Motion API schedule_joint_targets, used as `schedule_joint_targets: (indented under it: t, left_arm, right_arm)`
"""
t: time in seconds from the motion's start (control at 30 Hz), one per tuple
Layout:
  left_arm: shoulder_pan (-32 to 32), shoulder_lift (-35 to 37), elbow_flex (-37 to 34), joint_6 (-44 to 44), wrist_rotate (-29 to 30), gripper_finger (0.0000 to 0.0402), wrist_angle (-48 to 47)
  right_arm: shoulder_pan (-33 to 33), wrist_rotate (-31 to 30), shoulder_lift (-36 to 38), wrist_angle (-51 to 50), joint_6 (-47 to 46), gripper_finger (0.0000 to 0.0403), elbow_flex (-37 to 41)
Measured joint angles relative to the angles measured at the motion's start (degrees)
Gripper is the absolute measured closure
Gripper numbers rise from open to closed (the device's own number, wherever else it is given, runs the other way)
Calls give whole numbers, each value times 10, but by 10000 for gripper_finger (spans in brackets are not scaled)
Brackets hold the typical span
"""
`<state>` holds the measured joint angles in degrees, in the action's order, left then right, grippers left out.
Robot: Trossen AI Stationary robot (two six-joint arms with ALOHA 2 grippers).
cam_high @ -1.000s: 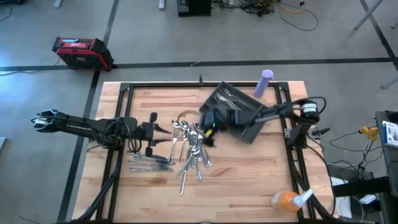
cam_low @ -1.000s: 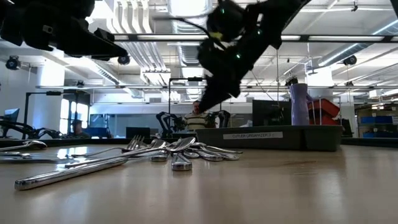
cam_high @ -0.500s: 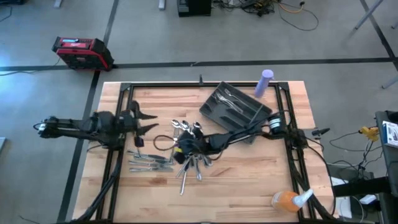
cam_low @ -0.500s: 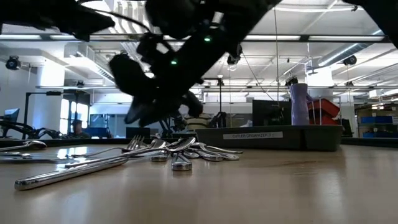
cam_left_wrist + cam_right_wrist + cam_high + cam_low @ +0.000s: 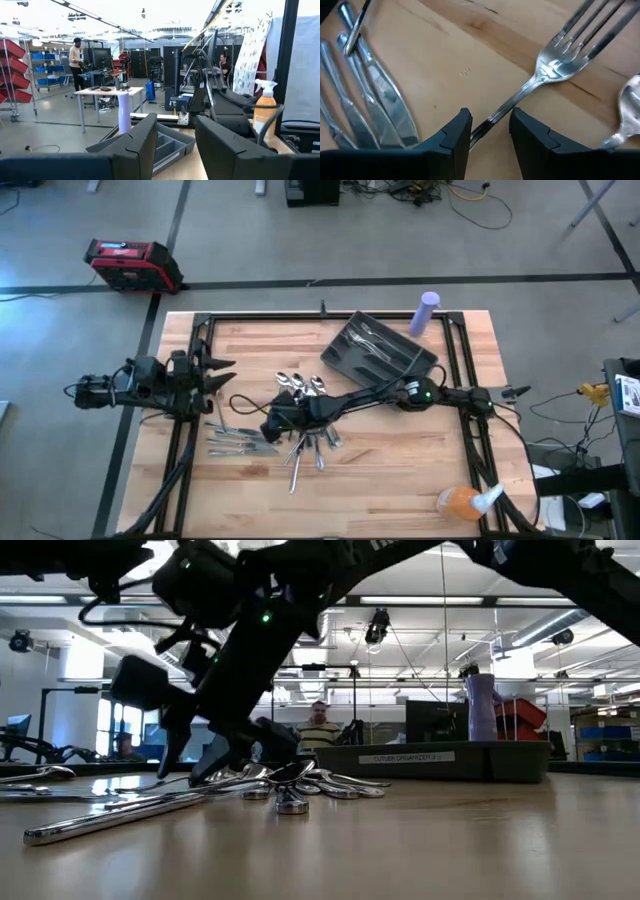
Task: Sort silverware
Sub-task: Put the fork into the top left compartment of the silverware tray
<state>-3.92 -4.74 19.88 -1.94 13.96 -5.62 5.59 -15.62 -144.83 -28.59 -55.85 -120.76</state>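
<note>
The silverware lies in a loose pile [image 5: 310, 430] [image 5: 300, 783] at mid-table, with a row of knives [image 5: 240, 442] [image 5: 365, 110] to its left. A dark compartmented tray [image 5: 395, 365] at the far right holds a few pieces. My right gripper [image 5: 272, 420] [image 5: 490, 132] is down at the pile's left side, open. Its fingers stand on either side of a fork's handle [image 5: 505, 107]; whether they touch it does not show. My left gripper [image 5: 222, 370] [image 5: 175, 145] hangs open over the table's left part, pointing level toward the tray.
A purple bottle [image 5: 428, 313] stands at the far edge beside the tray. An orange spray bottle [image 5: 462, 501] stands at the near right corner. A spoon [image 5: 630, 110] lies close to the right gripper. Bare wood shows along the near edge.
My right gripper has swung from beside the tray toward the table's left and come down at the left side of the silverware pile. My left gripper has drawn back toward the table's left edge. The silverware has stayed where it was.
</note>
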Motion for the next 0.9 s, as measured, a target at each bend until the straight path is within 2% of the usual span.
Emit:
schedule_joint_targets:
  t: [0.13, 0.27, 0.43, 0.5, 0.73, 0.9]
  left_arm:
    - [0, 4, 0, 4, 0, 283, -13]
    - [0, 3, 0, 6, 0, 283, -14]
    - [0, 3, 0, 12, 0, 283, -14]
    - [0, 4, 0, 14, -2, 283, -17]
    - [0, 6, -1, 15, -5, 283, -27]
    - [0, 8, -1, 10, -6, 283, -28]
  right_arm:
    - [-8, 2, -13, -17, -11, 285, -18]
    - [-20, 8, -14, -21, 28, 303, -18]
    - [-39, 37, -14, -31, 88, 378, -15]
    - [-41, 35, -14, -45, 120, 394, -15]
    - [-41, 41, 12, -72, 233, 400, -15]
    - [-41, 41, 65, -78, 296, 402, -17]
